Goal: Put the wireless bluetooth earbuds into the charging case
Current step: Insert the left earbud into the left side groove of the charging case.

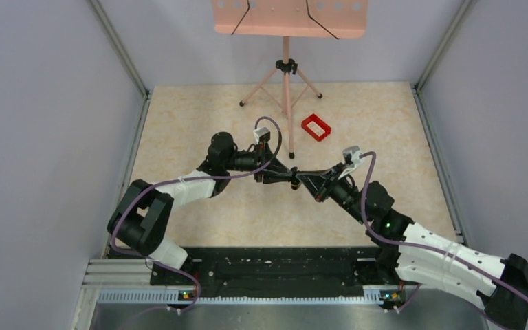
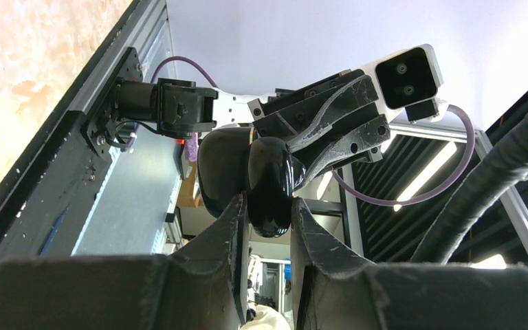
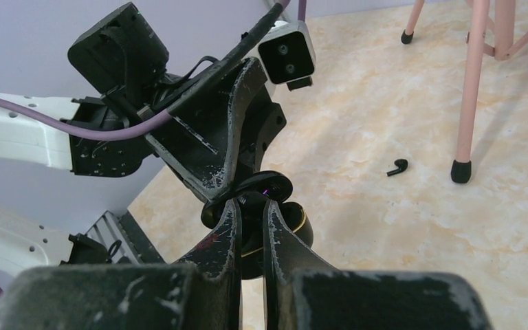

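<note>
The charging case [image 2: 269, 180], a glossy black pebble, hangs in the air over mid-table with my left gripper [image 2: 269, 203] shut on it. In the right wrist view the case [image 3: 295, 218] stands open, a thin gold line along its rim. My right gripper [image 3: 251, 205] is shut with its tips in the case's mouth, pinching a small dark piece that looks like one of the earbuds. Another earbud [image 3: 397, 167] lies on the table beyond, near a stand foot. From above, both grippers meet tip to tip [image 1: 294, 180].
A small red tray [image 1: 316, 127] sits on the table behind the grippers. A pink tripod stand [image 1: 287, 69] rises at the back, its feet spread on the tabletop [image 3: 461, 172]. Grey walls close in the left and right sides.
</note>
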